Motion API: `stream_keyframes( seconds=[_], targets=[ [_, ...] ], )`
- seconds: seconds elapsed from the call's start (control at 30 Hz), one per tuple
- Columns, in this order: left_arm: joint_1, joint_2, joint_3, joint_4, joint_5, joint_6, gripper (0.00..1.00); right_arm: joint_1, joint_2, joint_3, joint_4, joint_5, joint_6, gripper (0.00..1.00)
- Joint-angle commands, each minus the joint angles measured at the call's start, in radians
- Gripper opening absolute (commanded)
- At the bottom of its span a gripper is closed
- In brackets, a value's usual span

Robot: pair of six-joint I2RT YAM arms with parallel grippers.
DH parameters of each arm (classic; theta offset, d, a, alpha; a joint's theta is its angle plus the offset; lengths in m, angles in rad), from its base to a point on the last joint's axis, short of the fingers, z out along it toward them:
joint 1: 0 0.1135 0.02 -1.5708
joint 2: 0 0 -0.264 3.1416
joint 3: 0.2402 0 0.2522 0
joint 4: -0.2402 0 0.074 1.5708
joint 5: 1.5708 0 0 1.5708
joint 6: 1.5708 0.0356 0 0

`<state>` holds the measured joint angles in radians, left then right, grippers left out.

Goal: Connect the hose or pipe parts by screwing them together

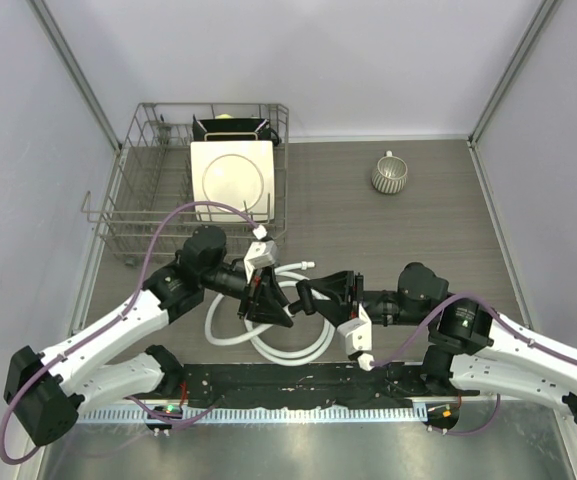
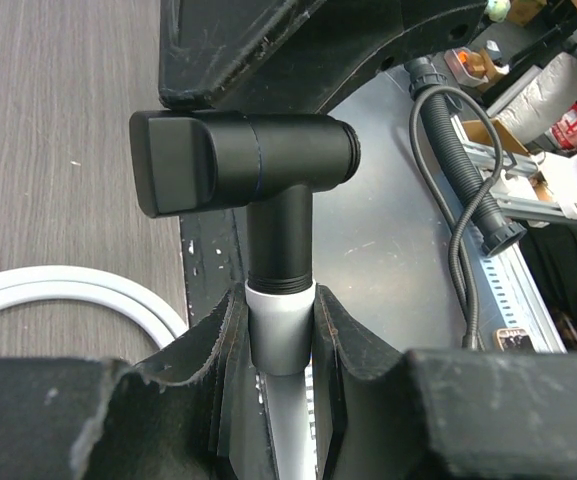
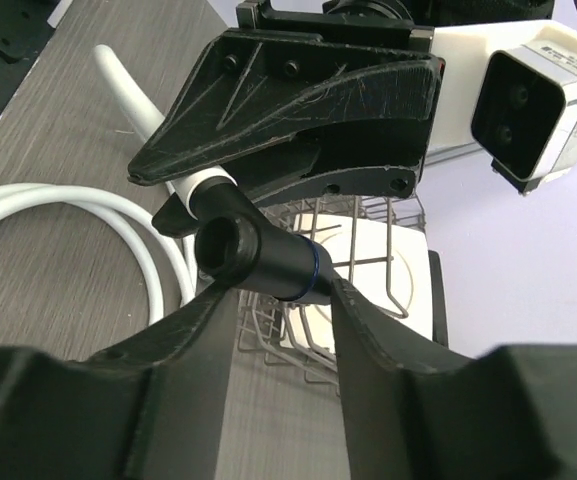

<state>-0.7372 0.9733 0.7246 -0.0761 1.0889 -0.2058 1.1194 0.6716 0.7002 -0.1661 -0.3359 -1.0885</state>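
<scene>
The black T-shaped fitting (image 2: 258, 150) sits with its stem in the white end connector (image 2: 280, 335) of the hose. My left gripper (image 2: 280, 310) is shut on that connector, holding it well above the table (image 1: 418, 230). The white hose (image 1: 298, 352) lies coiled in about two loops below both grippers. From the right, my right gripper (image 3: 278, 290) has its fingertips against both sides of the fitting's (image 3: 263, 262) crossbar, near its open threaded end. In the top view the left gripper (image 1: 268, 310) and right gripper (image 1: 308, 297) meet over the coil.
A wire dish rack (image 1: 133, 215) with a square white plate (image 1: 231, 178) stands at the back left. A ribbed white cup (image 1: 389, 175) is at the back right. A black mat (image 1: 298, 385) runs along the near edge, between the arm bases.
</scene>
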Motion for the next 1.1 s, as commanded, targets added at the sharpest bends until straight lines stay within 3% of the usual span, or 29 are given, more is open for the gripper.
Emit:
stream_keyframes(
  seconds=[0.0,0.13,0.2,0.27,0.3,0.33,0.47,0.73,0.83,0.87,0.97,1.07],
  targets=[
    [0.006,0.028,0.045,0.072,0.054,-0.007,0.00,0.007,0.022,0.070,0.018,-0.083,0.032,0.44],
    [0.016,0.054,0.058,0.091,0.081,-0.007,0.00,0.007,0.026,0.078,-0.030,-0.092,0.024,0.34],
    [0.022,0.074,0.068,0.079,0.106,-0.004,0.00,0.007,0.025,0.082,-0.058,-0.091,0.024,0.36],
    [0.022,0.096,0.082,0.049,0.124,0.003,0.00,0.007,0.023,0.093,-0.082,-0.091,0.021,0.52],
    [0.024,0.099,0.084,0.047,0.126,0.006,0.00,0.007,0.019,0.096,-0.093,-0.091,0.021,0.76],
    [0.024,0.100,0.084,0.047,0.128,0.009,0.00,0.007,0.019,0.096,-0.099,-0.091,0.019,0.83],
    [0.025,0.108,0.085,0.045,0.134,0.017,0.00,0.007,0.036,0.110,-0.144,-0.084,-0.014,0.84],
    [0.025,0.142,0.101,0.012,0.195,0.043,0.00,0.007,0.082,0.108,-0.133,-0.086,-0.047,0.67],
    [0.027,0.150,0.114,-0.030,0.197,0.078,0.00,0.007,0.106,0.111,-0.113,-0.080,-0.059,0.49],
    [0.025,0.151,0.116,-0.065,0.174,0.095,0.00,0.007,0.112,0.111,-0.099,-0.080,-0.053,0.37],
    [0.028,0.136,0.130,-0.125,0.065,0.160,0.00,0.005,0.108,0.117,-0.098,-0.097,-0.007,0.19],
    [0.027,0.101,0.121,-0.128,-0.001,0.194,0.00,0.007,0.102,0.131,-0.099,-0.097,0.094,0.14]
  ],
)
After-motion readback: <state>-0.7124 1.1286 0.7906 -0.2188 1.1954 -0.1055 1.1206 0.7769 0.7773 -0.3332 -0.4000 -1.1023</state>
